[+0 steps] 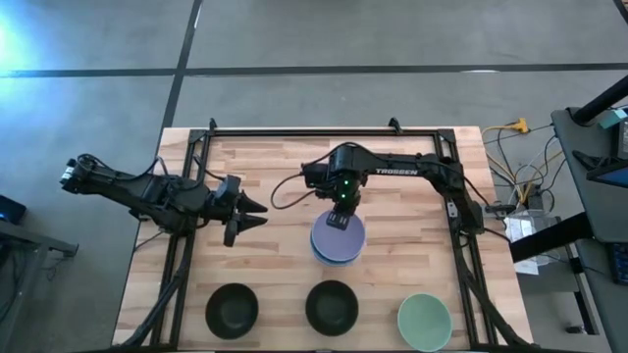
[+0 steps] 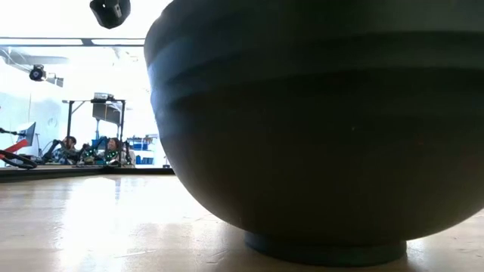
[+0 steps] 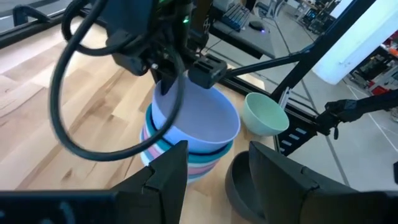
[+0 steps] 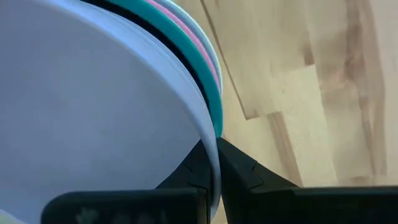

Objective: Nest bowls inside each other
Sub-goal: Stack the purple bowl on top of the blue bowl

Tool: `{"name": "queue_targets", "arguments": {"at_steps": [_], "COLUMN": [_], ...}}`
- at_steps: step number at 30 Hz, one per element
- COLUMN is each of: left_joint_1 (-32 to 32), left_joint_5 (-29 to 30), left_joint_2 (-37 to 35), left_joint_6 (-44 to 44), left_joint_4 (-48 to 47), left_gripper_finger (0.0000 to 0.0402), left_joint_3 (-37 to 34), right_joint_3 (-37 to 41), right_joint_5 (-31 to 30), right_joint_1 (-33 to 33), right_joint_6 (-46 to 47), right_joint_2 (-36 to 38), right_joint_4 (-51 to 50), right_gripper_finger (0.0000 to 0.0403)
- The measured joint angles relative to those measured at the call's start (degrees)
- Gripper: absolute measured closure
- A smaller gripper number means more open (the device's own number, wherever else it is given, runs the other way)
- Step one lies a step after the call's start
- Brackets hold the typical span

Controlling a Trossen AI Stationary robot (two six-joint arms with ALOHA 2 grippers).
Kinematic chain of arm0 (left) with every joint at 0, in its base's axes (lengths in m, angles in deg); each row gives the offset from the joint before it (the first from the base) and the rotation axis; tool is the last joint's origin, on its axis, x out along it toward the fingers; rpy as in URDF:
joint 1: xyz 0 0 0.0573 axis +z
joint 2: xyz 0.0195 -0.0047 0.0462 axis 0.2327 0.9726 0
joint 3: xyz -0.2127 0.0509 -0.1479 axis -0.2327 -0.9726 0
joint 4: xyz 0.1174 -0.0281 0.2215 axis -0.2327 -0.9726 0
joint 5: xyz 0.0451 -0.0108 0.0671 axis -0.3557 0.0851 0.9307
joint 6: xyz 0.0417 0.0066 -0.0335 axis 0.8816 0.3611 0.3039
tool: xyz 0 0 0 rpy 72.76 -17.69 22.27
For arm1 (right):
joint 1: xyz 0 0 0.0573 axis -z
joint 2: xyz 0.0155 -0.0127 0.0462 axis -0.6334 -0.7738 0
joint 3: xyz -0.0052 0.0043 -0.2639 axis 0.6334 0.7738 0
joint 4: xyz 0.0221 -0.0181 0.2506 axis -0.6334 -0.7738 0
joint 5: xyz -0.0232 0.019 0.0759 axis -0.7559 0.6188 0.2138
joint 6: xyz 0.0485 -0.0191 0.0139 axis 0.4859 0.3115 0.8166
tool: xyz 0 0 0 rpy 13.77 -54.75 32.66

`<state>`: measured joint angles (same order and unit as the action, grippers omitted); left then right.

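A stack of nested bowls [image 1: 338, 241] stands mid-table, with teal, pink and pale blue rims under a lavender bowl [image 3: 199, 115] that sits tilted on top. My right gripper [image 1: 340, 218] is above the stack's far side, shut on the lavender bowl. My left gripper [image 1: 257, 211] hovers open to the left of the stack, touching nothing. Two black bowls [image 1: 233, 307] [image 1: 331, 306] and a pale green bowl [image 1: 424, 321] rest on their bases along the near edge. The white bowls cannot be made out. My right gripper pinches the lavender bowl's rim [image 4: 208, 140] on its far side, one finger inside the bowl and one outside. The fingers come from above, pointing down. The bowl sits tilted, its held side raised and its lower part resting in the stack [image 3: 186, 158].
The black metal frame [image 1: 324, 130] runs along the table's far edge and down both sides. Bare wood lies left of the stack and between the stack and the near row of bowls. One black bowl [image 2: 318, 128] fills most of the low view.
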<state>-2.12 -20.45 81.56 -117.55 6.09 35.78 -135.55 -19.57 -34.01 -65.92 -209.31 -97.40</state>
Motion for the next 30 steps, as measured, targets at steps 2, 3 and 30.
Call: {"name": "queue_targets", "arguments": {"at_steps": [2, 3, 30], "left_joint_1": [0.0, 0.0, 0.0], "left_joint_5": [0.0, 0.0, 0.0], "left_joint_2": [0.1, 0.1, 0.1], "left_joint_6": [0.0, 0.0, 0.3], "left_joint_4": [0.0, 0.0, 0.1], "left_gripper_finger": [0.0247, 0.0247, 0.0247], "left_joint_3": [-0.1, -0.1, -0.1], "right_joint_3": [0.0, 0.0, -0.1], "right_joint_5": [-0.2, -0.3, 0.0], "right_joint_1": [-0.1, -0.1, -2.3], "right_joint_6": [0.2, 0.2, -0.1], "right_joint_2": [0.0, 0.0, 0.0], "right_joint_4": [0.1, 0.1, 2.6], "right_gripper_finger": [0.0390, 0.0390, 0.0379]}}
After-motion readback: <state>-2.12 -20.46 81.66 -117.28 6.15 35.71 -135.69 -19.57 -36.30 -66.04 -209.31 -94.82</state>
